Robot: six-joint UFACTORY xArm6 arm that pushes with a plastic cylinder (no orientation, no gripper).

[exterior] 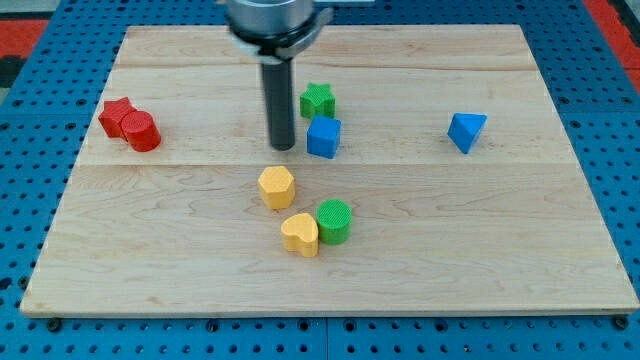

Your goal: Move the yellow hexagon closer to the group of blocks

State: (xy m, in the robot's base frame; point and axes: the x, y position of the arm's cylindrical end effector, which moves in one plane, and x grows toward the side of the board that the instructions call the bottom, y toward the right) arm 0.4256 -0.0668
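Approach step. The tip (282, 147) (a bare rod, holding nothing) is hovering toward the board's top edge from the yellow hexagon (277, 187), untouched near centre; pushing bottomward would be carrying it to the yellow heart (300, 234) and green cylinder (334, 221).

A pale wooden board (560, 250) lies on a blue perforated surface (30, 180).

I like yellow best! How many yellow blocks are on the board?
2. The yellow hexagon sits near the middle, below my tip. The yellow heart lies just below it, touching the green cylinder. None seems hidden.
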